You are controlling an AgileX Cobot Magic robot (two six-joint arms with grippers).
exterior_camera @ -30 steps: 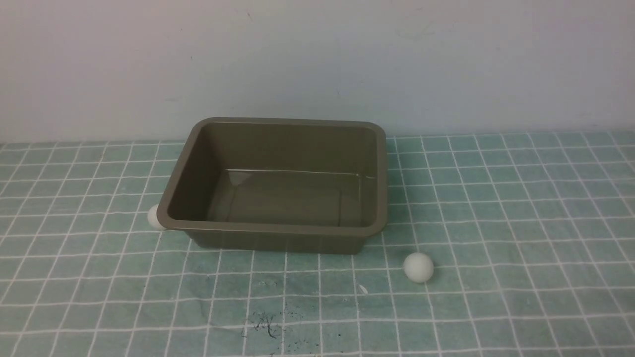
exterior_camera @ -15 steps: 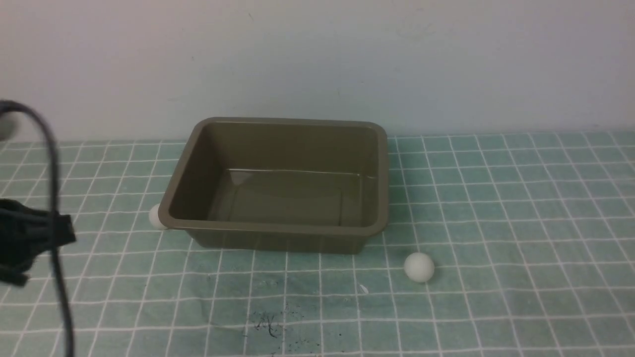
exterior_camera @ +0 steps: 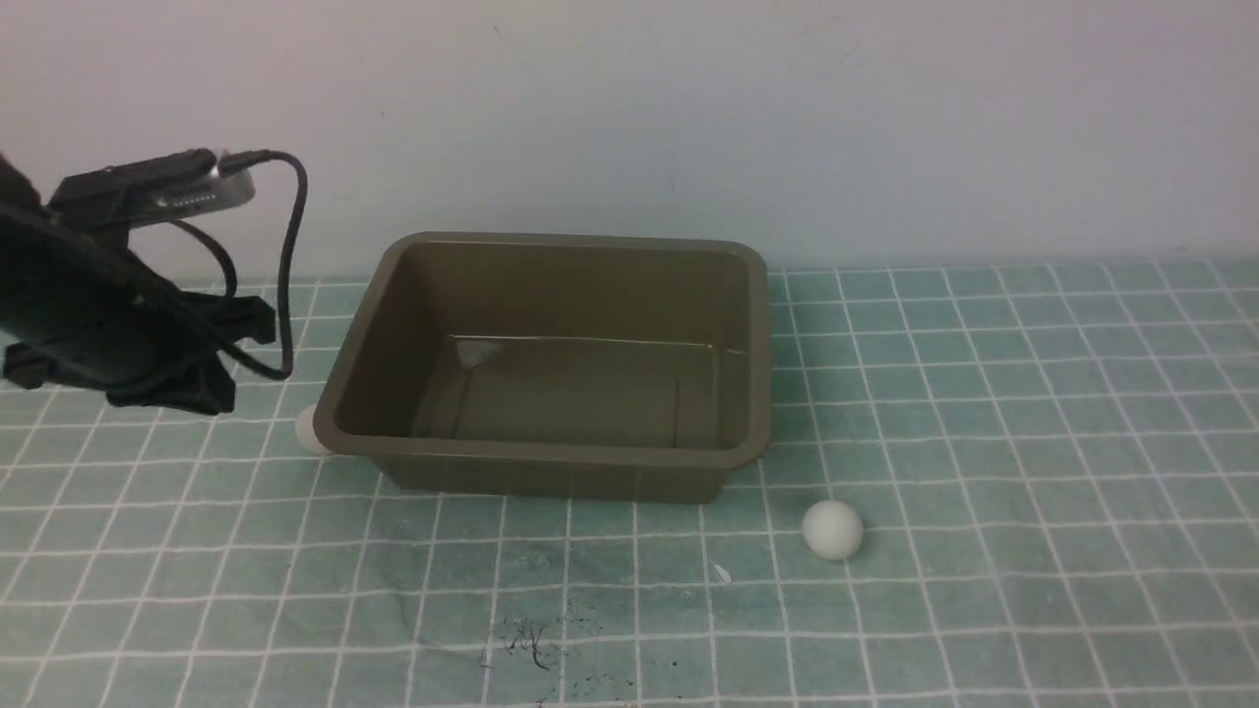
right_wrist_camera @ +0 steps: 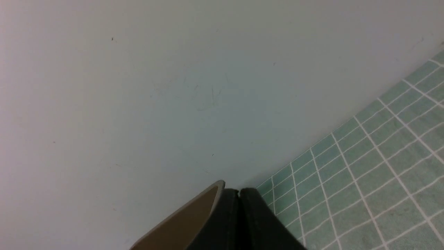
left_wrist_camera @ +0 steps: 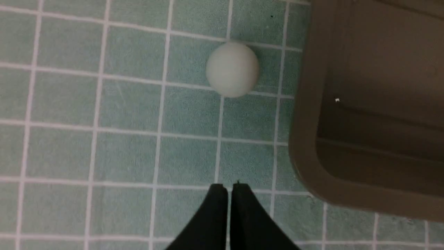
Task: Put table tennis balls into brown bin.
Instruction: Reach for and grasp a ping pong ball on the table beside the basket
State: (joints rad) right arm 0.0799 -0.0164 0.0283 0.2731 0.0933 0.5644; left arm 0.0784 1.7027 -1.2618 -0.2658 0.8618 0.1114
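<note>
**Both grippers closed and empty, both balls on the cloth outside the bin**

My left arm (exterior_camera: 108, 324) is in at the 9 o'clock side of the front view, above the checked cloth (exterior_camera: 984, 442). A black cable (exterior_camera: 291, 246) loops off its top. The front view shows the fingertips. In the left wrist view my left gripper (left_wrist_camera: 227, 189) has its two black fingers pressed together with only a hairline slit between them. Nothing is in them.

The left ball (exterior_camera: 307, 430) is on the cloth at 8 o'clock of the brown bin (exterior_camera: 551, 454), and the bin's near-left corner rim half hides it. The left wrist view shows this ball (left_wrist_camera: 232, 69) ahead of my fingertips and clear of them. It is just beside the bin's outer rim (left_wrist_camera: 305, 139), with a thin strip of cloth between.

The bin is mid-table, upright, with nothing inside. Its far edge is near the wall (exterior_camera: 689, 118). A black scuff (exterior_camera: 521, 644) marks the cloth at 6 o'clock of the bin.

The right ball (exterior_camera: 832, 530) is at 5 o'clock of the bin, near its front-right corner but apart from it.

My right gripper (right_wrist_camera: 239, 192) shows only in its wrist view. Its fingers are closed against each other and empty. Past them I see a bin corner (right_wrist_camera: 194, 215), the wall and some cloth.
</note>
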